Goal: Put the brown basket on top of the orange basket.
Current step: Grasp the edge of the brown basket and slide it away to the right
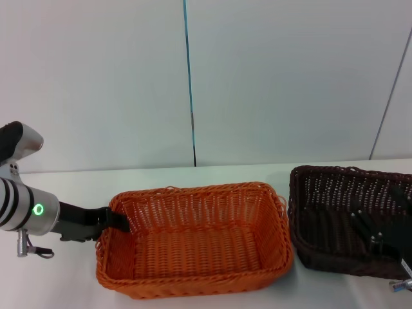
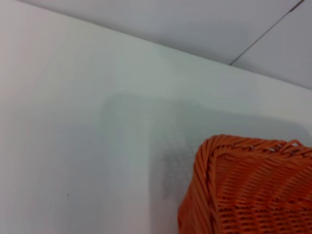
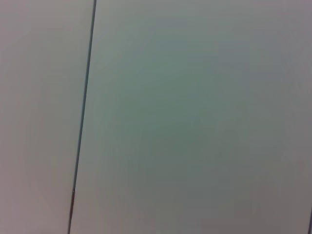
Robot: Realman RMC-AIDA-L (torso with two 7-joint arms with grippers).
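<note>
My left end effector [image 1: 116, 219] sits at the left rim of the orange basket [image 1: 193, 241], apparently opening to let go of the rim; I cannot tell for certain. My right end effector [image 1: 376, 235] hovers above the brown basket [image 1: 328, 212], its state indiscernible. Both baskets rest side by side on the desk [image 1: 64, 283], just apart. Stacking not yet done.

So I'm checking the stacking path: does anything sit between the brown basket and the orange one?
Nothing visible does. The brown basket stands right beside the orange basket on the white table, with only a narrow bare gap. The orange basket's inside looks empty; the left gripper is at its left rim.
</note>
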